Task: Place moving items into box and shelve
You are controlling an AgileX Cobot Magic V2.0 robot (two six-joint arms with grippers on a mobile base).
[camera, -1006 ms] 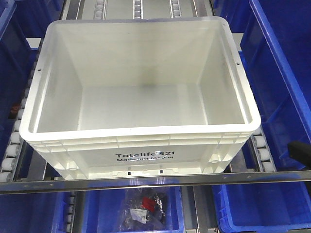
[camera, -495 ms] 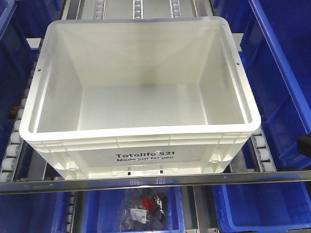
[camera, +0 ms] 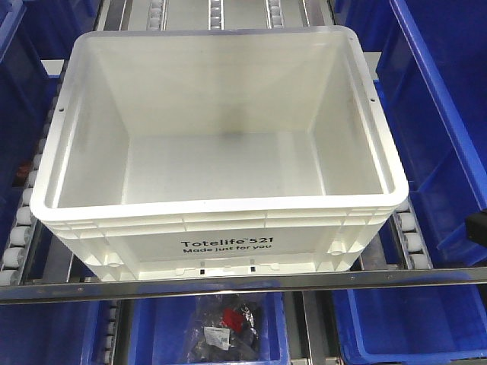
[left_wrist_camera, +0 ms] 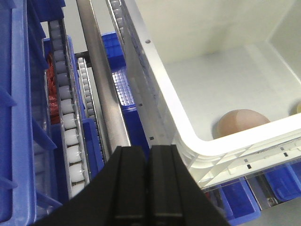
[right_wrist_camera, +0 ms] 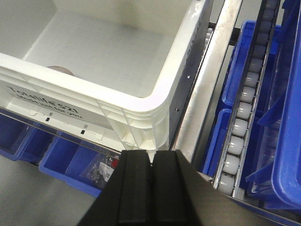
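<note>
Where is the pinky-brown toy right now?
In the left wrist view the pinkish-brown toy sits on the floor inside the white box, tucked against its near wall close to a corner, with a pale yellow toy peeking in at the right edge.

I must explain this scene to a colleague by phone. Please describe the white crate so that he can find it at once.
Look at the shelf of roller tracks crowded with blue bins. In its middle, resting behind a metal rail, stands the crate, large and open on top. It is the only white container there, and its front wall carries the black print "Totelife 521 Made just for you".
</note>
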